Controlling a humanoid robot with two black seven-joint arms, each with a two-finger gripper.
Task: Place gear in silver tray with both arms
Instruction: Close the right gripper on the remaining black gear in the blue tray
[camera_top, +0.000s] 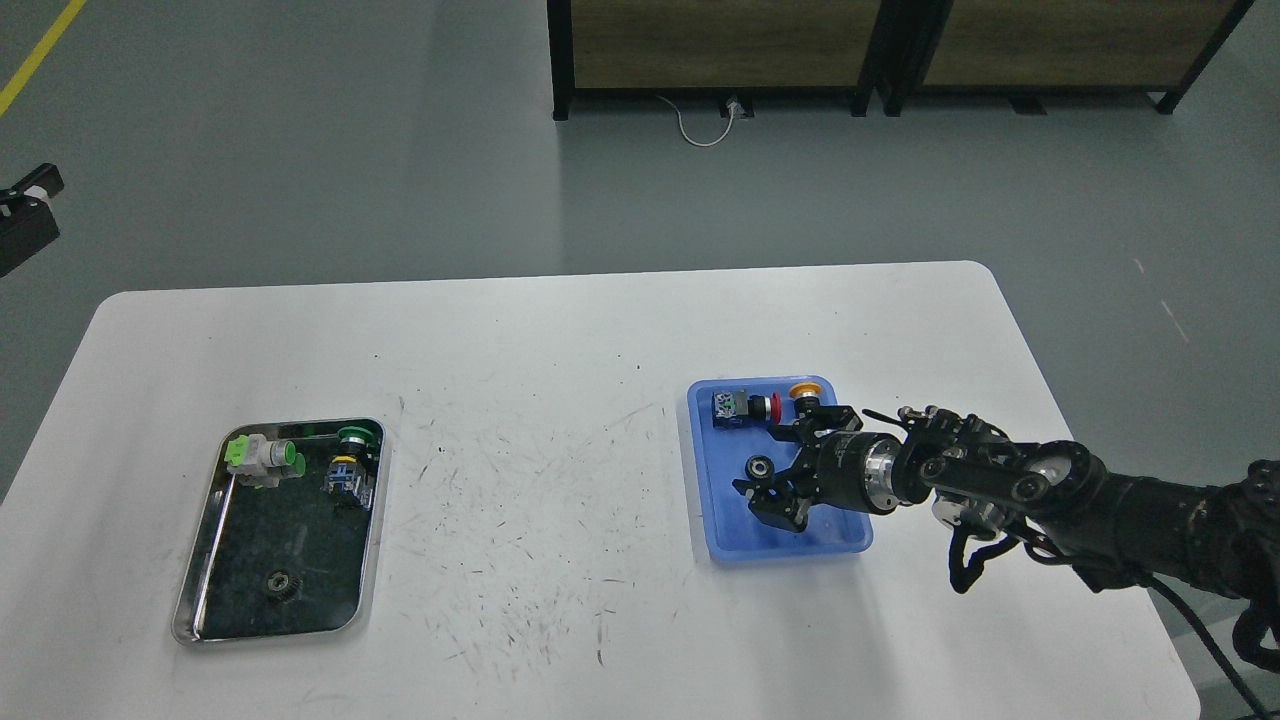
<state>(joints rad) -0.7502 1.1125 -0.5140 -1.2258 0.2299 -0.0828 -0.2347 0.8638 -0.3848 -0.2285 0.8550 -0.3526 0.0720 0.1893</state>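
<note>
The silver tray (205, 560) lies at the table's left front. It holds a small dark gear (279, 586) near its front and two green-capped button parts (262, 457) at its back. A black ring-shaped gear (757, 467) lies in the blue tray (722, 535) at the right. My right gripper (768, 468) is open, low over the blue tray, its two fingers on either side of this gear and just right of it. A black part of my left arm (22, 222) shows at the left edge, off the table; its fingers cannot be told apart.
The blue tray also holds a red push-button (745, 407) and a yellow-capped button (801, 391) along its back edge. The white table (560, 340) is scuffed in the middle. Dark-framed wooden cabinets (720, 45) stand on the floor beyond.
</note>
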